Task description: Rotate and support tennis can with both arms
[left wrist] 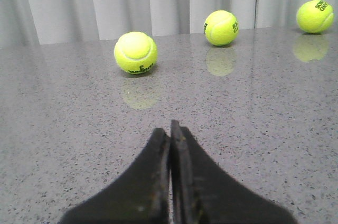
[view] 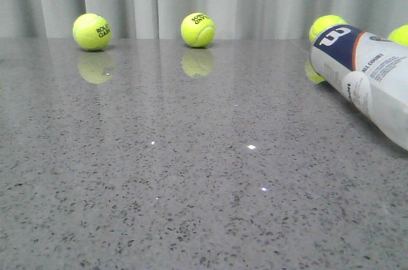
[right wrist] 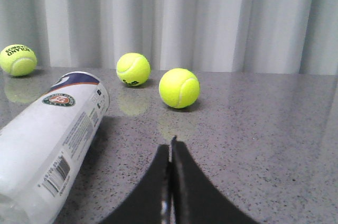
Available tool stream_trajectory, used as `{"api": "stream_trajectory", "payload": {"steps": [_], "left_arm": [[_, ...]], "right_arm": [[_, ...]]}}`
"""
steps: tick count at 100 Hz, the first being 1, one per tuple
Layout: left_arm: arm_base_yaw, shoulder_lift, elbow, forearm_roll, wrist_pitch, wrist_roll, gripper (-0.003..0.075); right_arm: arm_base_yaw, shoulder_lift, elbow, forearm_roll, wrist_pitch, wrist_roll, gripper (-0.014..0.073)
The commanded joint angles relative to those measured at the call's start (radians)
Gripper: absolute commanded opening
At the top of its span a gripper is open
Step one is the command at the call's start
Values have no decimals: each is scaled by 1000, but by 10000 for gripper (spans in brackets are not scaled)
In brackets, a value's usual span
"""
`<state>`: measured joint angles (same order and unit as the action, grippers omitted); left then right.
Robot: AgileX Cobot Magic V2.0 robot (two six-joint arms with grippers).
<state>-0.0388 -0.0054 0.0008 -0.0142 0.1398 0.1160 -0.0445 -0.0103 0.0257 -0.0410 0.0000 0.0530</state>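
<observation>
The tennis can [view: 366,79] lies on its side at the right edge of the grey table in the front view, its navy end with the white W toward the back. It also shows in the right wrist view [right wrist: 50,139], with its round badge and barcode facing up. My right gripper [right wrist: 170,147] is shut and empty, beside the can and apart from it. My left gripper [left wrist: 170,129] is shut and empty over bare table; the can is not in its view. Neither arm shows in the front view.
Yellow tennis balls rest near the back curtain: one at the left [view: 92,32], one in the middle [view: 197,30], two behind the can [view: 326,25]. The left wrist view shows three balls [left wrist: 135,53], the right wrist view three [right wrist: 179,88]. The table is speckled grey stone [view: 191,187].
</observation>
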Motion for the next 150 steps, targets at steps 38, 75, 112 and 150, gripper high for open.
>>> {"api": "stream_trajectory", "payload": {"steps": [38, 75, 112, 150], "left_arm": [[-8, -35, 45, 0, -83, -9, -18], [-8, -35, 45, 0, -83, -9, -18], [-8, -35, 45, 0, -83, -9, -18], [-8, -35, 45, 0, -83, -9, -18]], "right_arm": [[-4, 180, -305, -11, 202, 1, -61], [-3, 577, -683, -11, 581, 1, -46], [102, 841, -960, -10, 778, -26, 637], [222, 1133, -1148, 233, 931, -27, 632]]}}
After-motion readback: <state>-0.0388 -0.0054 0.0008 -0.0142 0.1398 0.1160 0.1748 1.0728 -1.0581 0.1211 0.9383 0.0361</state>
